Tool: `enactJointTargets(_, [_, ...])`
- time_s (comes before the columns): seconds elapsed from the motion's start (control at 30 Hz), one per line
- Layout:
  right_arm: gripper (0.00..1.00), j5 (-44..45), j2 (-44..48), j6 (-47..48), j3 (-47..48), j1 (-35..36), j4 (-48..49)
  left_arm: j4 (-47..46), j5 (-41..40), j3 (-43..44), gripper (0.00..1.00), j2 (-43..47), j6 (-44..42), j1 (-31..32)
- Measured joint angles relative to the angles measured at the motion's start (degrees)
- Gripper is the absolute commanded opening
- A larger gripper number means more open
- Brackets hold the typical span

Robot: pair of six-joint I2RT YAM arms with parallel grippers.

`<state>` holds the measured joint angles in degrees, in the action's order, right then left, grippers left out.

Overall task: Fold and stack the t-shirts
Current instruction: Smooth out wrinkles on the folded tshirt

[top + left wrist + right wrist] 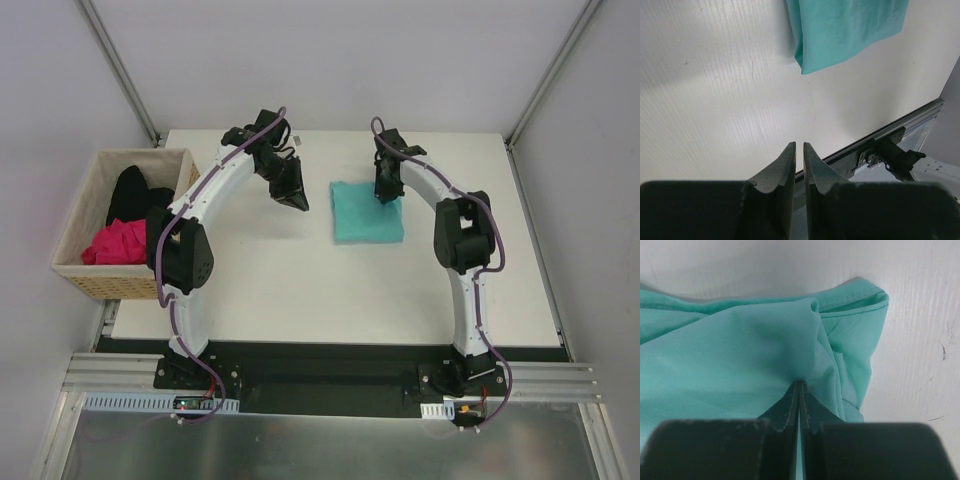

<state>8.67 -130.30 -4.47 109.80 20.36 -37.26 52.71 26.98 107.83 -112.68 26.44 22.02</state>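
Neatly folded, the teal t-shirt (366, 214) puckers at the right gripper (799, 385).

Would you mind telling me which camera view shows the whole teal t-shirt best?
The top external view: the teal t-shirt lies as a complete folded rectangle on the table, the right hand at its far edge. The right wrist view shows only bunched cloth pinched in that hand; the left wrist view catches two corners.
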Motion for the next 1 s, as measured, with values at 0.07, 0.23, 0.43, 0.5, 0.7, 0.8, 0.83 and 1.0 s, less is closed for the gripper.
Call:
enactJointTargets(0.07, [0.10, -0.1, 0.0, 0.0, 0.0, -0.3, 0.0, 0.0, 0.0, 0.0, 0.10, 0.0, 0.0, 0.0])
enactJointTargets(0.23, [0.17, -0.2, 0.2, 0.0, -0.1, -0.5, -0.1, 0.0, 0.0, 0.5, 0.10, 0.0, 0.1, 0.0])
enactJointTargets(0.43, [0.20, 0.0, 4.6, 0.1, -3.0, -0.3, -1.0, -0.7, -0.1, 1.3, 0.10, 0.1, 0.0, 0.0])
enactJointTargets(0.5, [0.22, 0.6, 8.0, 0.2, -4.5, -0.1, -1.4, -1.2, -0.2, 1.0, 0.10, 0.4, 0.0, 0.0])
enactJointTargets(0.7, [0.21, 3.0, 16.2, 0.5, -5.1, 0.9, -1.5, -3.1, -0.4, -1.8, 0.10, 2.8, 0.2, 0.0])
enactJointTargets(0.8, [0.19, 3.5, 16.7, 1.1, -4.8, 1.1, -1.6, -3.8, -0.4, -2.9, 0.11, 3.7, 0.2, 0.0])
enactJointTargets(0.83, [0.18, 3.5, 15.9, 1.3, -4.3, 1.1, -1.9, -4.1, -0.4, -3.1, 0.10, 3.8, 0.2, 0.0])
enactJointTargets(1.0, [0.16, 2.8, 8.3, 1.9, -0.6, 1.1, -2.1, -4.4, -0.5, -4.7, 0.11, 4.9, 0.4, 0.0])
